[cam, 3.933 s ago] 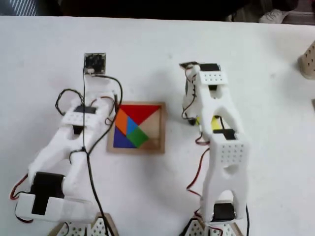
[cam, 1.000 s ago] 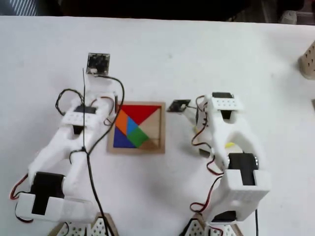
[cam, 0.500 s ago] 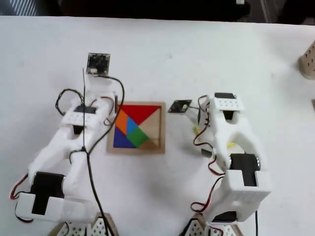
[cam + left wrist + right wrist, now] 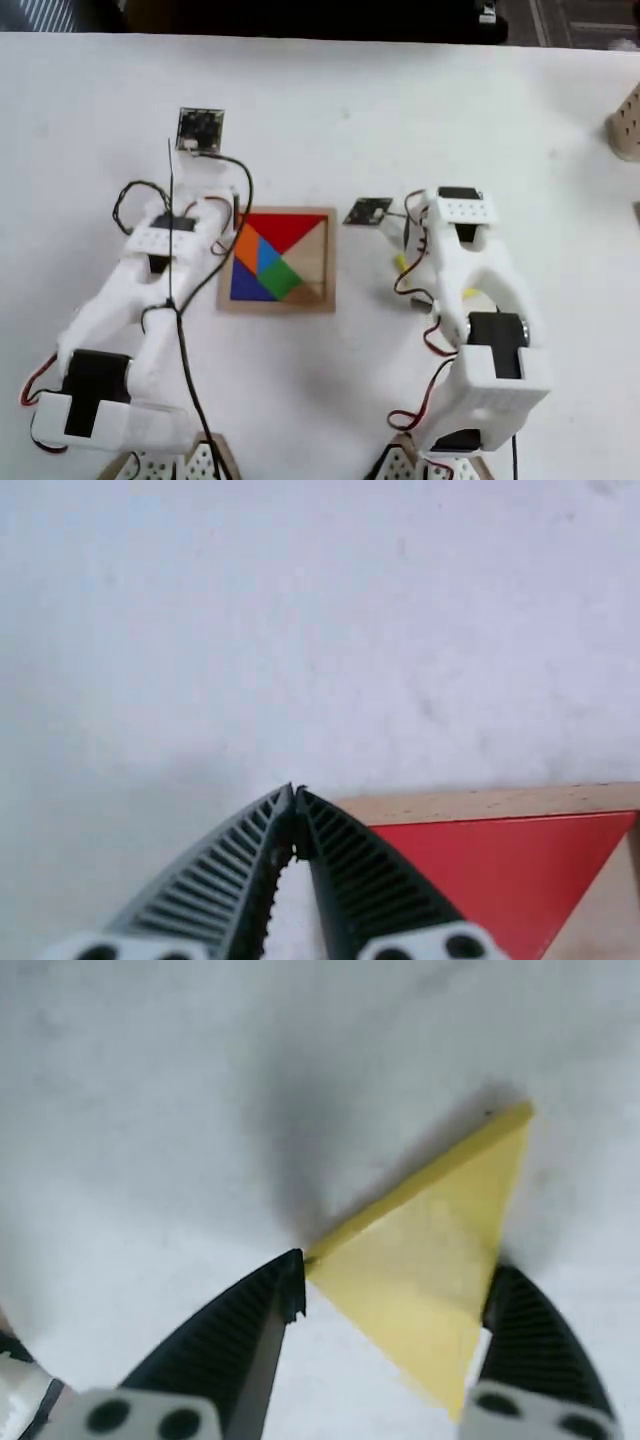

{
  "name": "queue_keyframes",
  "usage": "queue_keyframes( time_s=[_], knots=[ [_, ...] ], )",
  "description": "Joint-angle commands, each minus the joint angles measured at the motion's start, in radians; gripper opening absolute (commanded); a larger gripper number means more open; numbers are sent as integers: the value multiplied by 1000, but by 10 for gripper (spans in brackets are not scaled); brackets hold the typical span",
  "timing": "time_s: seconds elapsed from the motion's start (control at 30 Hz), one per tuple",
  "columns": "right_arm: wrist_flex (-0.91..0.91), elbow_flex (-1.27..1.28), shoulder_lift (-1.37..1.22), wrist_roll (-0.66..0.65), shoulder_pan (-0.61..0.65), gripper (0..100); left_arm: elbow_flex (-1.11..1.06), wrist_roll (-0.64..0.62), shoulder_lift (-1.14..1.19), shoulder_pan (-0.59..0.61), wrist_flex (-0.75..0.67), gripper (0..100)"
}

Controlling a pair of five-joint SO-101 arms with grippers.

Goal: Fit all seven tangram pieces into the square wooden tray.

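The square wooden tray (image 4: 314, 268) lies mid-table with red (image 4: 285, 232), orange, blue and green (image 4: 283, 277) pieces in its left part; bare wood shows on its right side. My left gripper (image 4: 295, 798) is shut and empty, its tips just off the tray's corner (image 4: 450, 804) beside the red triangle (image 4: 490, 865). To the right of the tray, my right gripper (image 4: 395, 1285) is shut on a yellow triangle (image 4: 425, 1270), pinched between both fingers above the white table. A sliver of that yellow triangle (image 4: 399, 263) peeks from under the right arm.
A small black camera board (image 4: 199, 127) lies beyond the left arm, trailing black cable (image 4: 180, 330) across it. A pale pegged block (image 4: 627, 120) stands at the table's far right edge. White tabletop stretches behind the tray and between the arms.
The right arm has drawn back from its stretched-out reach toward the front and now sits folded right of the tray. In the last second it barely shifted. The left arm is still.
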State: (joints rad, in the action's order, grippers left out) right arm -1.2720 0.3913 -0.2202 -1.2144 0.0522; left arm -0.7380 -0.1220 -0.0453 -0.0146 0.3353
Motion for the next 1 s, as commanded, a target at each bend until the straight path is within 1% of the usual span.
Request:
queue_keyframes(
  time_s=[0.0,0.13,0.3,0.4,0.5,0.63,0.8,0.97],
  knots=[
    [18,9,2,-15,-5,203,44,9,-13,8,-29,24],
    [19,9,2,-15,-7,258,44,9,-13,8,-29,24],
    [12,5,15,-15,-2,265,46,9,-13,8,-29,24],
    [-73,-15,64,-14,5,268,49,9,-8,8,-29,24],
    [-124,-12,143,-12,-5,325,49,9,-8,8,-29,24],
    [-38,77,185,-20,-30,426,49,9,-8,8,-29,24],
    [111,209,165,-20,-5,433,49,9,-8,8,-29,24],
    [110,196,151,-17,1,433,49,9,-8,8,-29,24]
  ],
)
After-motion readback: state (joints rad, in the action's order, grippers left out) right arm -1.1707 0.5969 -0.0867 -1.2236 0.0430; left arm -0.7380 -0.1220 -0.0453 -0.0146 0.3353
